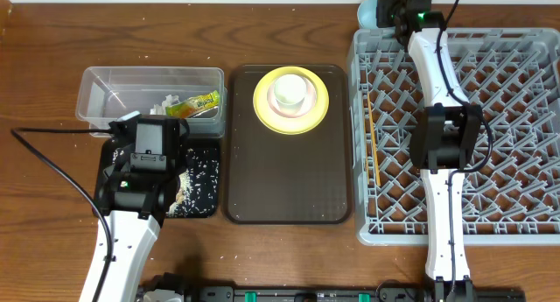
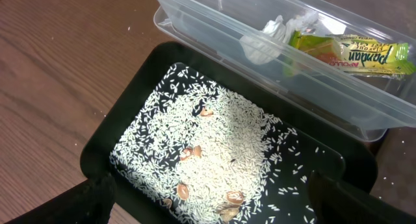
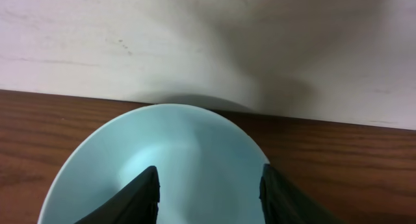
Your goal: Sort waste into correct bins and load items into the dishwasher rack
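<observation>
A light blue bowl stands on the wood behind the dishwasher rack, at the wall. My right gripper is open over it, one finger inside the bowl and the other at its right rim. My left gripper hangs wide open over the black tray of rice grains. The clear tub holds the snack wrapper and the white tissue. A yellow plate carries a pink bowl and a white cup. Chopsticks lie in the rack.
The yellow plate sits at the far end of a dark brown serving tray between the bins and the rack. A few brown scraps lie among the rice. A black cable runs over the table left of my left arm.
</observation>
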